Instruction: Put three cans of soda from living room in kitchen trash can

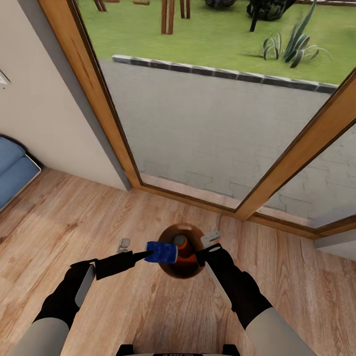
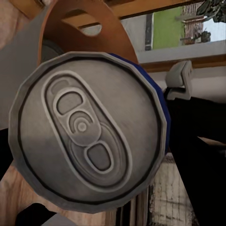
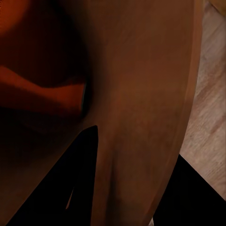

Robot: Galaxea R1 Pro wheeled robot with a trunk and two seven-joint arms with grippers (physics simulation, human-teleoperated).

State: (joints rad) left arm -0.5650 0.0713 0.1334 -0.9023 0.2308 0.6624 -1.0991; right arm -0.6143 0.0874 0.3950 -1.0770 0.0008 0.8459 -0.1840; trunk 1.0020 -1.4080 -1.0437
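Observation:
My left gripper [image 1: 146, 255] is shut on the dark blue can of soda [image 1: 161, 252], which lies on its side above the rim of the trash can [image 1: 190, 269]. The can's silvery top [image 2: 89, 132] faces the left wrist camera, with the bin's brown rim [image 2: 80, 28] behind it. My right gripper [image 1: 203, 253] is shut on the bin's rim and holds it above the floor. An orange can [image 1: 180, 242] stands inside the bin; the right wrist view has that orange can [image 3: 42, 89] beside the glossy brown inner wall [image 3: 141, 94]. The third can is inside the bin too.
Wood-framed glass doors [image 1: 113, 133] stand close ahead, with paving and lawn outside. A blue sofa corner [image 1: 12, 170] sits at the left by the pale wall. Light wood plank floor [image 1: 74, 217] lies below the arms.

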